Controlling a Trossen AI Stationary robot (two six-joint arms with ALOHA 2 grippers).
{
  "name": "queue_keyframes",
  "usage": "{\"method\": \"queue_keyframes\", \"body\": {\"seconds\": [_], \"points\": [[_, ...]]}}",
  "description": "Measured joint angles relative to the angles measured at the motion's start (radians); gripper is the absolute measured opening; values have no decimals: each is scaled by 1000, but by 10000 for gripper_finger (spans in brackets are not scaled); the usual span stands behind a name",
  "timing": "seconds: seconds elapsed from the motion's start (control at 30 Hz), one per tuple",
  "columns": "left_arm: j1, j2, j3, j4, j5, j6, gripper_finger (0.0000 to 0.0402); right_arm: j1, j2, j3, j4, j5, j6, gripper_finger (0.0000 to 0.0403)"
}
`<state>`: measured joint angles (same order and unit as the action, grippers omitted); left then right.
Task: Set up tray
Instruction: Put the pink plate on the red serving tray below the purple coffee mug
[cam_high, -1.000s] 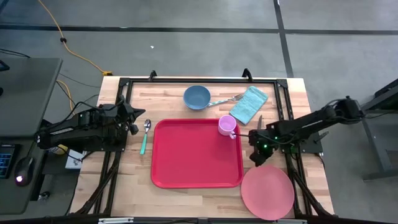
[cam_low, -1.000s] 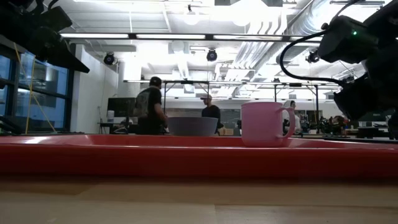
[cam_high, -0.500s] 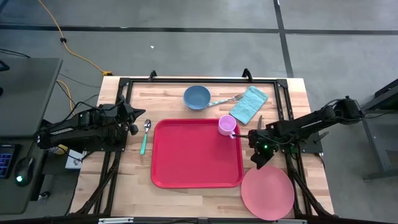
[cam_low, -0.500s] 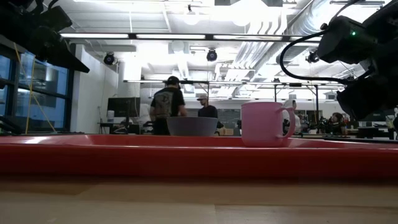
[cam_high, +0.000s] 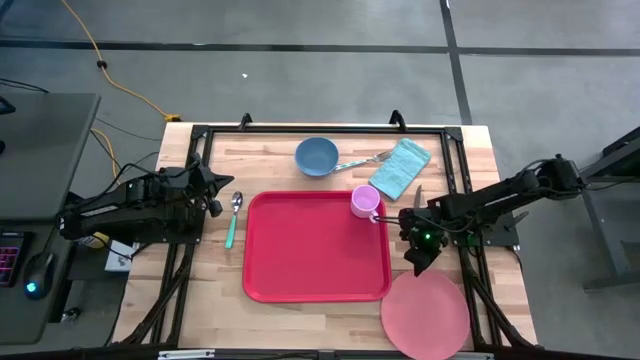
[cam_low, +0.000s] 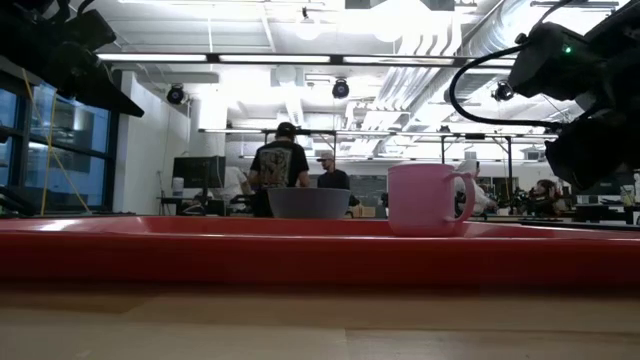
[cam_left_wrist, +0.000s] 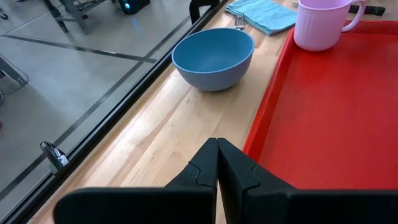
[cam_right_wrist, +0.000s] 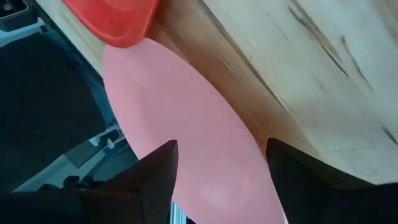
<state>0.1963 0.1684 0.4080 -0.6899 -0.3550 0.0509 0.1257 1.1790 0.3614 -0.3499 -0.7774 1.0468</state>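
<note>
Bright red, rectangular and plastic, the tray (cam_high: 315, 245) with rounded corners and a raised rim lies flat in the middle of the pale wooden table (cam_high: 275, 170). 1 pink mug with a handle (cam_high: 365, 202) stands inside the tray's far right corner. Beyond the tray sit a round blue bowl (cam_high: 316, 156), a metal fork (cam_high: 362, 160) and a folded teal cloth (cam_high: 400, 167); a spoon with a green handle (cam_high: 233, 217) lies just left of the tray. The round salmon-pink plate (cam_high: 425, 314) lies at the tray's near right corner, jutting past the table's near edge. The right gripper (cam_high: 420, 258) hangs above the plate's far rim, its 2 fingers spread wide and holding nothing. The left gripper (cam_high: 214, 192) waits beside the spoon, fingers pressed together and empty.
</note>
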Motion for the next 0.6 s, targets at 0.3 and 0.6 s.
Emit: {"method": "queue_keyframes", "body": {"seconds": [0.3,0.6], "points": [[0,0,0,0,0,0,40,0,0,0,-36,21,35,224],[0,0,0,0,-1,0,40,19,0,0,-48,48,71,224]]}}
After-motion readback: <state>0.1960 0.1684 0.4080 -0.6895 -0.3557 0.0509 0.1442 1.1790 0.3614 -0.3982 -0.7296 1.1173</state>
